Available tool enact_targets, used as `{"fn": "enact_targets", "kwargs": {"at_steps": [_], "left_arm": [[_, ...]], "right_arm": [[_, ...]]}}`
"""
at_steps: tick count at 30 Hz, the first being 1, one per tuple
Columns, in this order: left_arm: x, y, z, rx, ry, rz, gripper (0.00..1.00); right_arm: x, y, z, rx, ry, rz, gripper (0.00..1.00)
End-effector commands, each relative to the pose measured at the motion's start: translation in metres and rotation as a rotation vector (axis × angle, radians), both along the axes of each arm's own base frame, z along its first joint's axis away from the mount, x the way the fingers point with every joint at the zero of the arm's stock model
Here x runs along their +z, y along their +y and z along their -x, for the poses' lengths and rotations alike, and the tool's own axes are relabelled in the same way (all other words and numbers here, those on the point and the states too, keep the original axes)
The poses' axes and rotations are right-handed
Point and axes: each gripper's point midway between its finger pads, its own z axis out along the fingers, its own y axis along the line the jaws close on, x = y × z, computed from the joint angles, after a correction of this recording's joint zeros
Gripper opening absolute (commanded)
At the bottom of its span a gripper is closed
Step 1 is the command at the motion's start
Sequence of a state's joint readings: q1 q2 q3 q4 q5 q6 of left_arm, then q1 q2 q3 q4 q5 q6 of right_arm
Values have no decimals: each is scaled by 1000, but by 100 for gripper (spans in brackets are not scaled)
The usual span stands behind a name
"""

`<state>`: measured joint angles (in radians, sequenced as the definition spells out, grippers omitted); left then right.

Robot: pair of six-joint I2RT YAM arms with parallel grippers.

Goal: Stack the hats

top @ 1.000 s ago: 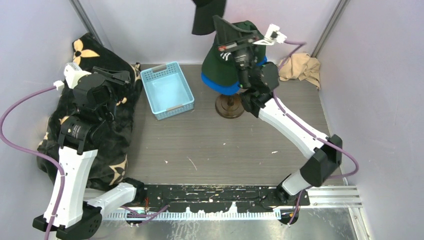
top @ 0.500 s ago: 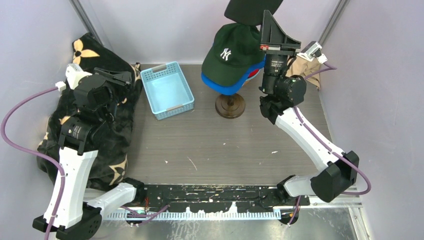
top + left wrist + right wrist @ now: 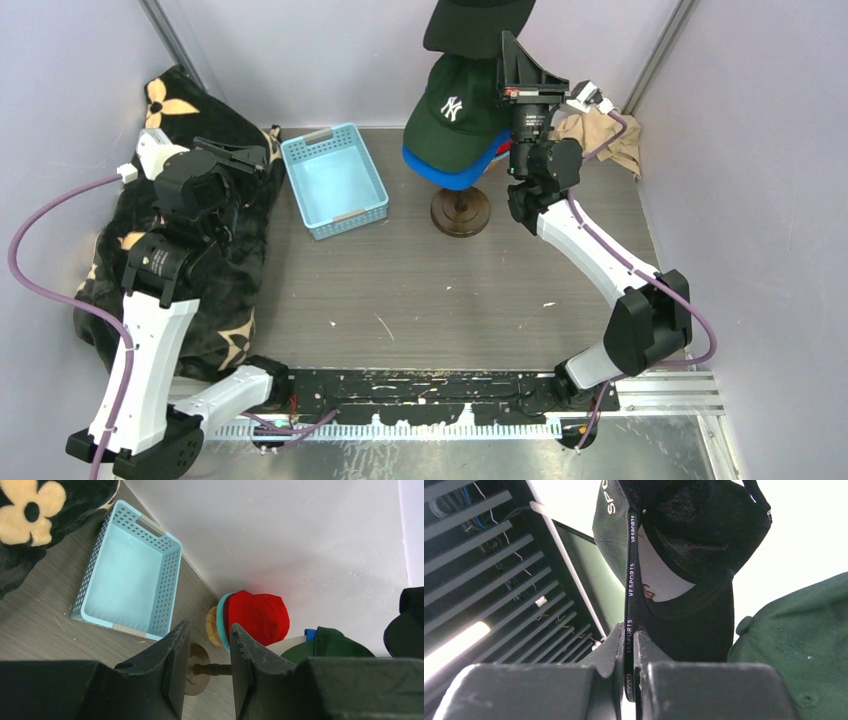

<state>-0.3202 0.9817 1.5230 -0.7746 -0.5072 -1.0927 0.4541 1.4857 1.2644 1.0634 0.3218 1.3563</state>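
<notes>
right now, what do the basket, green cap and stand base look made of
Basket: light blue plastic, probably; smooth, with moulded rows of holes. Green cap: woven cloth, matt, with stitched white letters. Stand base: seemingly varnished wood, dark brown.

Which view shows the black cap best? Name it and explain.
Right wrist: the black cap fills the frame, its edge pinched in the right claw. Top view crops it at the frame's edge; left wrist catches only a dark sliver.

Raised right fingers (image 3: pixel 616 652) pinched; left fingers (image 3: pixel 167 660) parted.
</notes>
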Motion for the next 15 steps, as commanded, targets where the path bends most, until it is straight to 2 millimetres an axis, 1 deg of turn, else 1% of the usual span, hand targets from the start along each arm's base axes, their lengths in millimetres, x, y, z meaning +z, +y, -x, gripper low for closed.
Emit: {"fn": "enact_targets", "kwargs": {"at_steps": [1, 5, 6, 9, 15], "left_arm": [[14, 1, 0, 9, -61, 25, 35], [11, 1, -1, 8, -57, 27, 35], [11, 1, -1, 8, -59, 29, 35], [11, 1, 0, 6, -60, 30, 35], [7, 1, 0, 7, -53, 26, 35]], "right_arm": [[33, -21, 43, 53, -126, -107, 1], [21, -25, 46, 62, -118, -130, 1], [16, -27, 45, 59, -110, -136, 1], [9, -32, 50, 55, -125, -158, 1], [-6, -33, 52, 70, -119, -177, 1]]}}
